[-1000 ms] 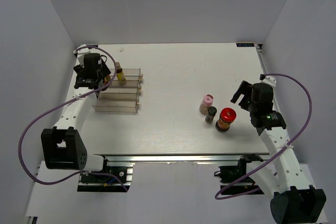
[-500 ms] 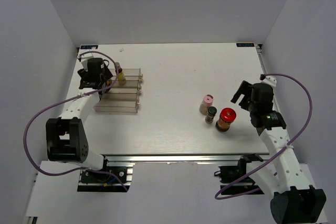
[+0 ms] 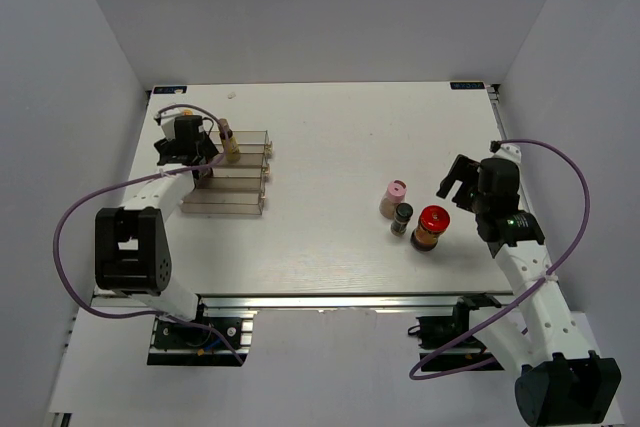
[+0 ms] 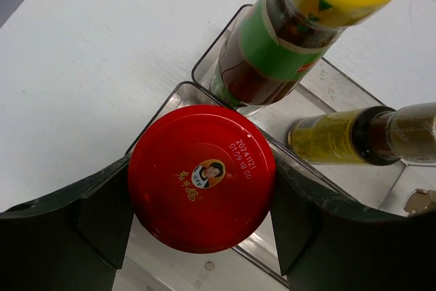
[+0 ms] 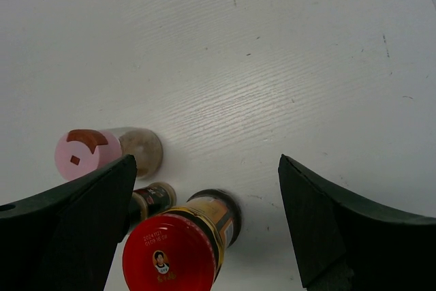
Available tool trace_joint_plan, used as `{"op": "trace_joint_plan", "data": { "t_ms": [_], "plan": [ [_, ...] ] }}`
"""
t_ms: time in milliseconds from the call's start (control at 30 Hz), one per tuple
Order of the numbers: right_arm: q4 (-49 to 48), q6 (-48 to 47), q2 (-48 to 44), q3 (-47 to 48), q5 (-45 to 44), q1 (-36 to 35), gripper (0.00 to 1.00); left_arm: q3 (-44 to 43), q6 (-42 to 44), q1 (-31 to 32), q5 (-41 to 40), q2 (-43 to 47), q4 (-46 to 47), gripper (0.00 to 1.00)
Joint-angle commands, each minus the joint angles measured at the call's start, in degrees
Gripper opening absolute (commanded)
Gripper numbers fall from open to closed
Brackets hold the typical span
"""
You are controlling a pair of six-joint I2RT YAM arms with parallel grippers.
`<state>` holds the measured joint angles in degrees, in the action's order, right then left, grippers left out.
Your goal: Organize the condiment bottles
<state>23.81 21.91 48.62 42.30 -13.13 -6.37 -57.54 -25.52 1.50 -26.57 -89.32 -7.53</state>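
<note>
Red-lidded jar (image 4: 201, 168), gripped in left claw (image 4: 202, 199)

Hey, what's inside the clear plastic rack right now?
Three bottles sit in the rack: a red-lidded jar held in the left gripper, with a yellow-capped bottle and a slim yellowish bottle behind it. The jar's lid hides its body and the shelf beneath.

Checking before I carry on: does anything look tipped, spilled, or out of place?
Nothing stands out. The yellow-capped bottle, slim yellowish bottle and red-lidded jar stand in the rack. The pink-capped bottle, dark-capped bottle and second red-lidded jar stand upright on the table. No spill is visible.
</note>
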Motion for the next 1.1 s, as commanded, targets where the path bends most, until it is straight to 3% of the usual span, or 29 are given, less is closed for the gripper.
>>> {"op": "trace_joint_plan", "data": {
  "t_ms": [0,67,300,700,1067],
  "plan": [
    [-2.36,-1.52,-0.37,0.59,3.45,0.31,0.89,-1.70,-1.29,-0.35,-1.82,1.60,1.47,0.53],
    [-2.37,-1.61,-0.63,0.76,5.29,0.31,0.89,-1.96,-1.46,-0.35,-2.08,1.69,0.59,0.59],
    [3.95,-0.20,-2.12,3.22,6.27,-0.92,0.89,-3.28,-1.82,-0.27,-2.70,2.13,-2.84,0.97],
    [13.63,0.15,-0.81,3.75,5.40,-6.45,0.89,-5.92,-1.02,-0.27,3.45,5.82,-6.97,0.98],
    [15.82,0.50,1.65,1.82,4.17,-9.18,0.89,-8.56,-2.34,-0.27,2.84,9.69,-12.24,0.98]
  ]
}}
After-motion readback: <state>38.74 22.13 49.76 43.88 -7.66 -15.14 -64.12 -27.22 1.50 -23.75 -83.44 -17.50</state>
